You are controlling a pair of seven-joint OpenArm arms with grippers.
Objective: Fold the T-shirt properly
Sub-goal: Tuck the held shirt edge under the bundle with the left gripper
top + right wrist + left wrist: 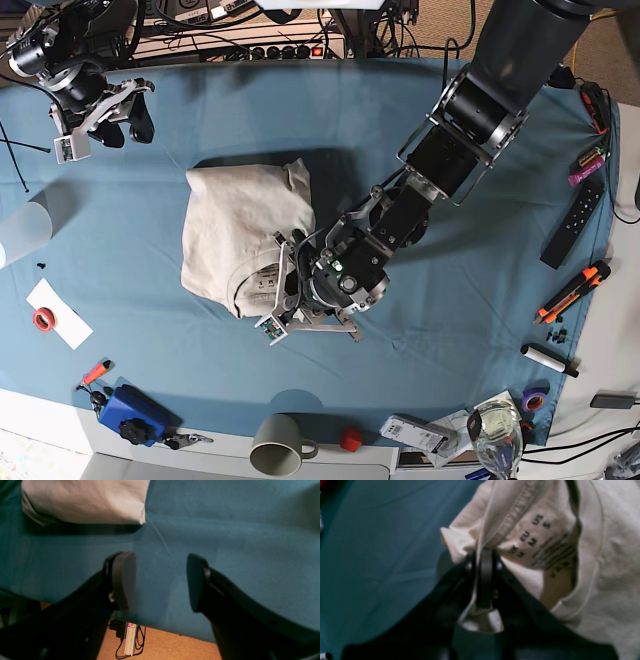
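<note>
The beige T-shirt (235, 235) lies bunched in a rough fold on the blue-teal tablecloth (420, 330), left of centre. My left gripper (283, 288) is at its near right edge, by the neck. In the left wrist view this left gripper (483, 555) is shut on a pinch of T-shirt (607, 555) fabric just beside the ribbed collar, with the dark size print (545, 542) showing inside the neck. My right gripper (108, 125) hovers at the far left corner, apart from the shirt. That right gripper (160, 580) stands open and empty above the cloth, a T-shirt (87, 500) corner ahead of it.
A mug (283, 443), a glass (495, 435) and a blue object (130, 415) stand along the near edge. A remote (572, 222) and markers (570, 292) lie at the right, a clear cup (22, 232) and tape roll (43, 319) at the left. Cables run along the back edge.
</note>
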